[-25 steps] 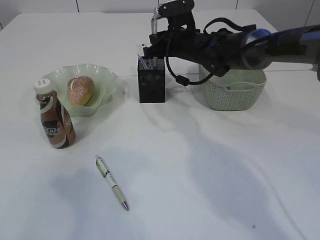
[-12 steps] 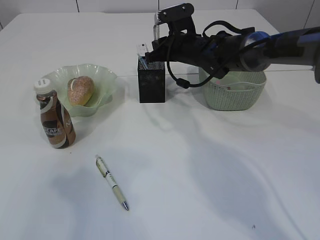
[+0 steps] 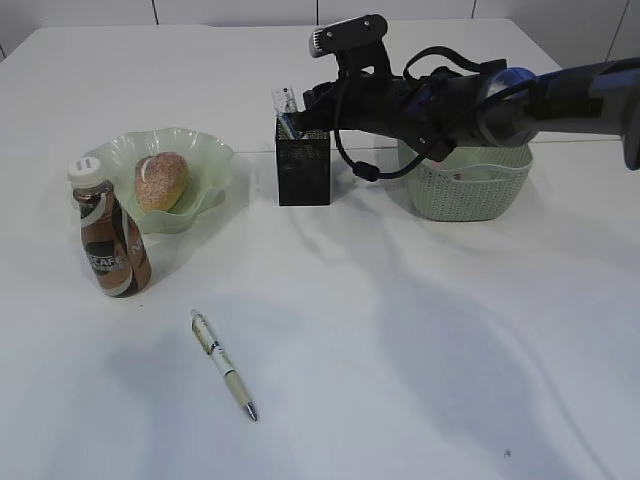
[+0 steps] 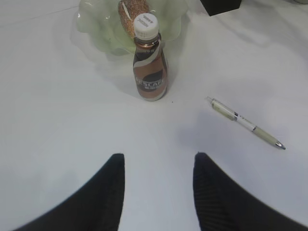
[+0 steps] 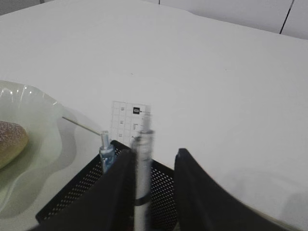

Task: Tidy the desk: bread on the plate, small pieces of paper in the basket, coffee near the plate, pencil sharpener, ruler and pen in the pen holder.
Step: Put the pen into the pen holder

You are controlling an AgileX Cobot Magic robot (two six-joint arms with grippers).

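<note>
Pen (image 5: 141, 187) stands in pen holder (image 3: 303, 165) between parted right jaws; left jaws apart.

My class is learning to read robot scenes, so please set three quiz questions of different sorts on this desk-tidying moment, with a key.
1. True or false: the bread lies on the green plate.
2. Multiple choice: the loose pen on the table lies (a) in the basket, (b) in front of the coffee bottle, towards the camera and to its right, (c) on the plate.
3. Fill in: the right gripper is above the black ____, a pen standing between its fingers.

Key: 1 true; 2 b; 3 pen holder.
</note>
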